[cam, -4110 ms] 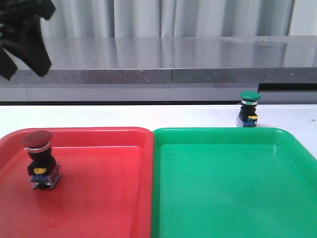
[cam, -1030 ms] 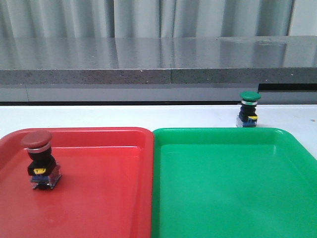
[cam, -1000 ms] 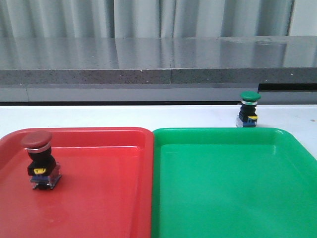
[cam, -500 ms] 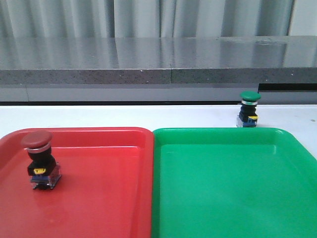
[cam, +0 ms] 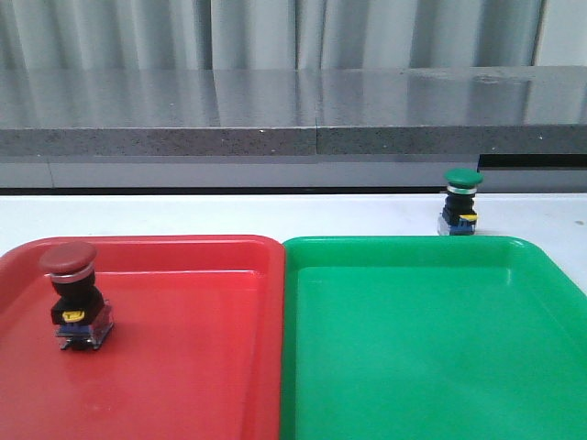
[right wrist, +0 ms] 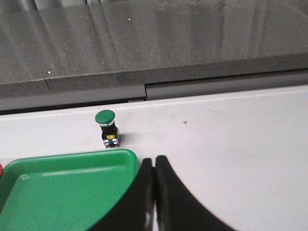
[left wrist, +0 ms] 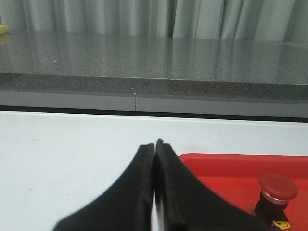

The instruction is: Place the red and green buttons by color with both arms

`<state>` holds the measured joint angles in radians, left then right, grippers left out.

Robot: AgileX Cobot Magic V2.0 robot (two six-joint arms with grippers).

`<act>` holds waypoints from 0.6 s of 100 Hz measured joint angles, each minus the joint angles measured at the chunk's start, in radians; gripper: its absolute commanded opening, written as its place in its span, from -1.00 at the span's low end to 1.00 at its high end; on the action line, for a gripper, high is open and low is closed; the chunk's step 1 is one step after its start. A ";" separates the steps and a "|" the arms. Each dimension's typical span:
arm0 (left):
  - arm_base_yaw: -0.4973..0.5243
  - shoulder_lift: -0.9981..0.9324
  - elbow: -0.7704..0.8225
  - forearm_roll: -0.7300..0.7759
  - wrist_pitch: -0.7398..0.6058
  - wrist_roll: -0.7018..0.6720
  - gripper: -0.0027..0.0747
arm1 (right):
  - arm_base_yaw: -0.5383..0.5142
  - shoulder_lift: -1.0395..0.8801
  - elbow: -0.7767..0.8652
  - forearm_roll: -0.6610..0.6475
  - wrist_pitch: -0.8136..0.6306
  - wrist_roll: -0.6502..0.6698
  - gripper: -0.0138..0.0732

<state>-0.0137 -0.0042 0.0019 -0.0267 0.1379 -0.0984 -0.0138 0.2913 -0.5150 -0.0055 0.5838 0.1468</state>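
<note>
The red button [cam: 71, 293] stands upright in the red tray [cam: 183, 367], near its left side; it also shows in the left wrist view [left wrist: 277, 192]. The green button [cam: 460, 202] stands on the white table just behind the green tray [cam: 422, 367]; it also shows in the right wrist view [right wrist: 108, 127]. Neither arm shows in the front view. My left gripper [left wrist: 155, 143] is shut and empty, back from the red tray's corner. My right gripper [right wrist: 154, 160] is shut and empty, beside the green tray's corner [right wrist: 120, 156], short of the green button.
The two trays lie side by side and touching at the table's front. A grey stone ledge [cam: 293, 119] runs along the back of the white table [cam: 229, 215], with curtains behind it.
The left arm, at the upper left of the front view earlier, has left that view. Over the last second nothing on the table has moved.
</note>
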 measured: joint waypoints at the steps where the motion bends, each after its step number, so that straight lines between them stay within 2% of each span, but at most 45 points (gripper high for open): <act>1: 0.000 0.000 0.000 0.000 0.000 0.000 -0.98 | 0.000 0.009 -0.013 0.000 0.010 0.000 -0.83; 13: 0.000 0.000 0.000 0.000 0.000 0.000 -0.98 | 0.000 0.162 -0.102 -0.008 0.086 0.000 -0.83; 27: 0.000 0.000 0.000 0.000 0.000 0.000 -0.98 | 0.000 0.353 -0.184 -0.012 0.106 0.000 -0.82; 35: 0.000 0.000 0.000 0.000 0.000 0.000 -0.98 | 0.000 0.469 -0.233 -0.012 0.106 0.000 -0.74; 45: 0.000 0.000 0.000 0.000 0.000 0.000 -0.98 | 0.005 0.594 -0.296 -0.012 0.107 0.000 -0.38; 60: 0.000 0.000 0.000 0.000 0.000 0.000 -0.98 | 0.041 0.762 -0.378 0.006 0.107 0.000 0.48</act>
<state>-0.0137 -0.0042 0.0019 -0.0267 0.1379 -0.0984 0.0275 1.0530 -0.8930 0.0000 0.6906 0.1468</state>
